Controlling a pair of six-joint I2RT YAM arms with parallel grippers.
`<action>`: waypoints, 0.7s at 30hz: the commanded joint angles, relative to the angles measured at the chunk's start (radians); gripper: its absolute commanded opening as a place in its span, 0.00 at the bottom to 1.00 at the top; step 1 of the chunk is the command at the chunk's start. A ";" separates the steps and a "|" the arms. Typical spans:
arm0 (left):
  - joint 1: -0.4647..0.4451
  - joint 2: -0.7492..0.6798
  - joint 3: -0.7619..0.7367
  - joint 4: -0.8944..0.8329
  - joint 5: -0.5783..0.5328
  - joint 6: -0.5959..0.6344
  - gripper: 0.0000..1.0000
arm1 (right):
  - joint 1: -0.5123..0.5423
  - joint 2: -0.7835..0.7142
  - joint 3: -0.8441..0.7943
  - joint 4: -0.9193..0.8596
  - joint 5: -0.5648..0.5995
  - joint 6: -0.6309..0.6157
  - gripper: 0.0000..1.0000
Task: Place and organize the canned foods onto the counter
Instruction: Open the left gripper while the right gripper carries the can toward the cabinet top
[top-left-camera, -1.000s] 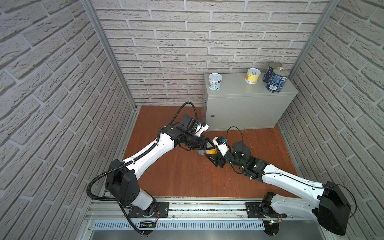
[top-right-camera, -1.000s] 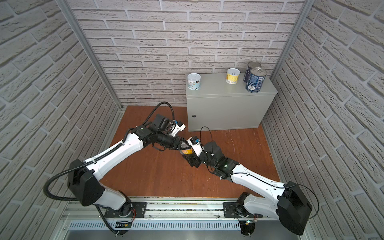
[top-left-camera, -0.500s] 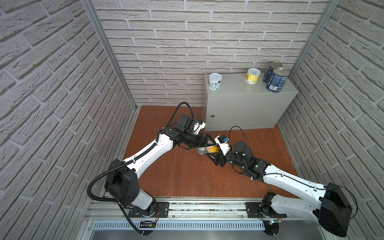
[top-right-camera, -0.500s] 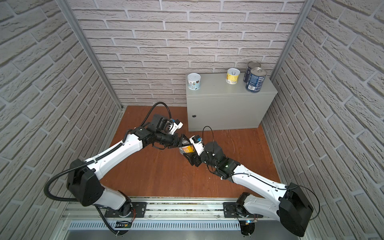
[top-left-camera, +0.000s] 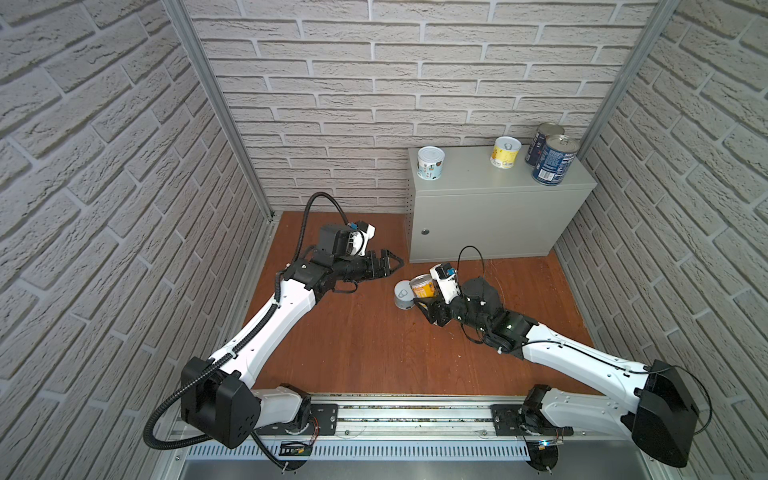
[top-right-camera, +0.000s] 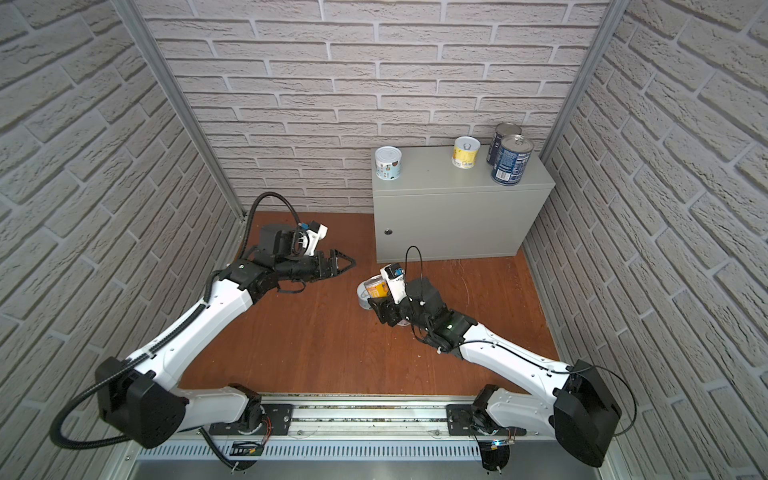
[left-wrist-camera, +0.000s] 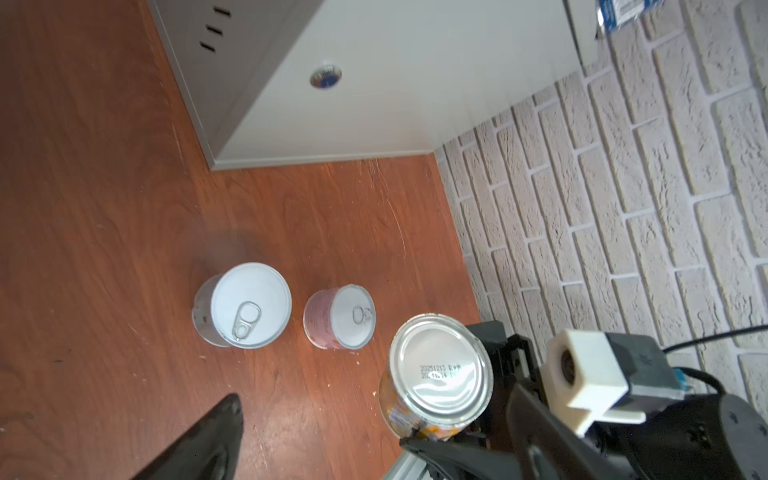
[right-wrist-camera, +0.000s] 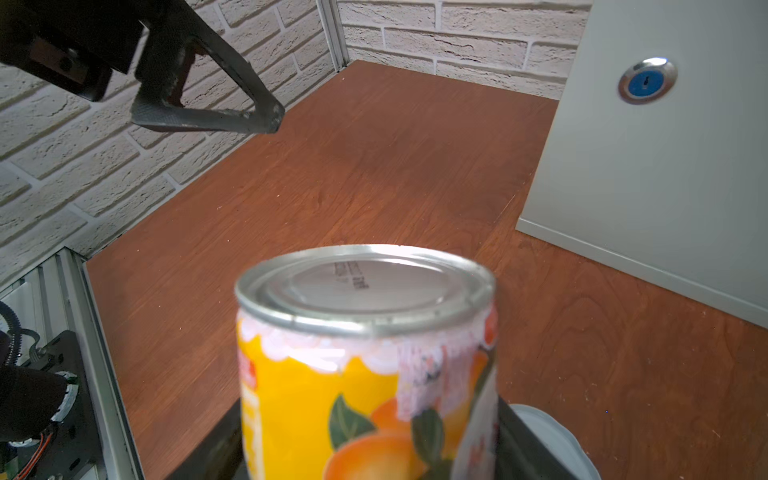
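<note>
**Counter** (top-left-camera: 478, 178): pale grey metal cabinet with a round lock (top-left-camera: 424, 232) on its front door.

**On the counter top, four cans, all upright:**
- White-labelled can (top-left-camera: 431, 163), at the corner above the lock end.
- Yellow-labelled can (top-left-camera: 506, 153), along the counter's back edge.
- Two dark-blue-labelled cans, (top-left-camera: 555, 160) and (top-left-camera: 542, 141). They touch or nearly touch each other at the counter's far end from the lock.

**On or above the wooden floor in front of the counter, toward its lock end:**
- Orange-labelled can (top-left-camera: 422, 286), held above the floor. It sits between the fingers (right-wrist-camera: 525, 432) of the right gripper (top-left-camera: 426, 293), which are closed against its sides low on the label. Its plain silver date-stamped end (left-wrist-camera: 440, 370) faces up.
- Grey-labelled can (left-wrist-camera: 243, 305), white pull-tab lid up, just beside the held can.
- Pink-labelled can (left-wrist-camera: 340, 316), white lid up, close beside the grey one. It is largely hidden under the right gripper in both top views.

**Left gripper** (top-left-camera: 395, 268): jaws spread wide and holding nothing. It is level with the counter's front, off the lock end. It points toward the orange-labelled can but is apart from it.
</note>
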 joint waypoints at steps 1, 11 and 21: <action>0.023 -0.045 -0.017 0.049 -0.048 0.030 0.98 | 0.002 -0.010 0.050 0.109 0.032 0.011 0.52; 0.039 -0.113 -0.065 0.027 -0.108 0.083 0.99 | -0.002 -0.074 0.162 0.044 0.289 -0.106 0.53; 0.040 -0.161 -0.126 0.091 -0.116 0.131 0.98 | -0.173 -0.093 0.386 -0.013 0.353 -0.272 0.54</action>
